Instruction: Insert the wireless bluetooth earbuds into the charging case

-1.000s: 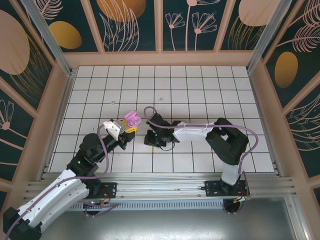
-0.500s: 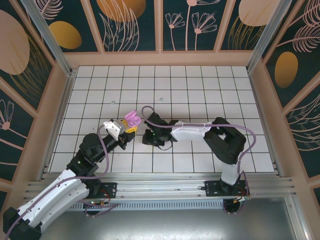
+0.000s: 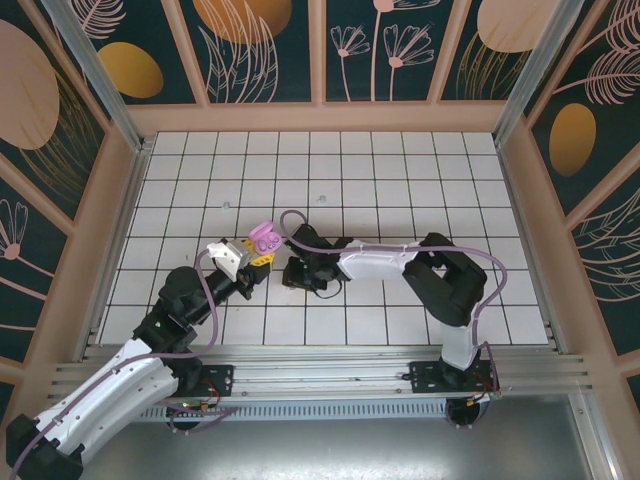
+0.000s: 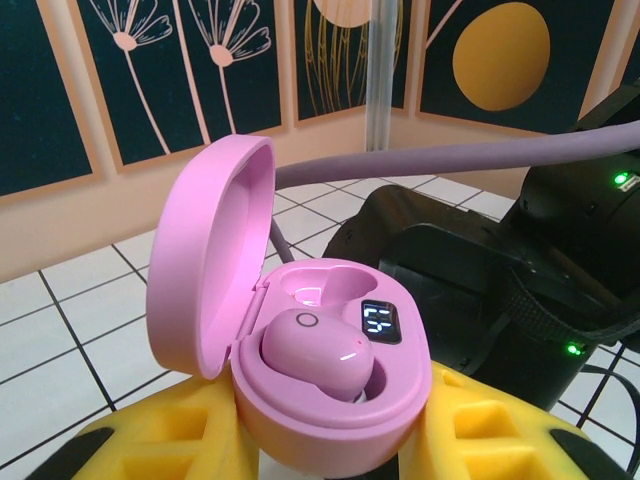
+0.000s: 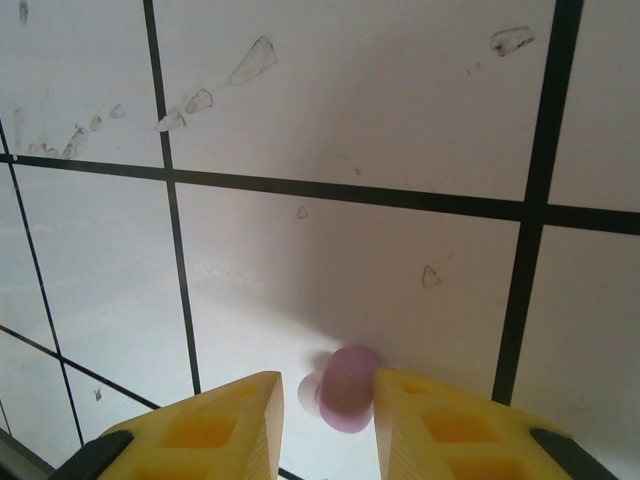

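My left gripper (image 4: 330, 455) is shut on a pink charging case (image 4: 330, 405), held low between its yellow fingers (image 4: 150, 440). The lid (image 4: 215, 260) stands open to the left. One pink earbud (image 4: 315, 350) lies in the near pocket; the far pocket is bare and a small display is lit. From above, the case (image 3: 266, 237) hangs over the tiles left of centre. My right gripper (image 5: 327, 388) points down at the floor, open, with a second pink earbud (image 5: 347, 385) lying between its fingers, touching the right one and apart from the left one.
The right arm's black wrist (image 4: 480, 270) sits close behind the case, its purple cable crossing above. From above, the right gripper (image 3: 292, 274) is just right of the left gripper (image 3: 258, 252). White tiled floor (image 3: 400, 180) spreads behind, walled by patterned panels.
The right gripper has slid a little to the left, toward the case, and its jaws have parted slightly round the earbud. The left gripper and case have stayed still.
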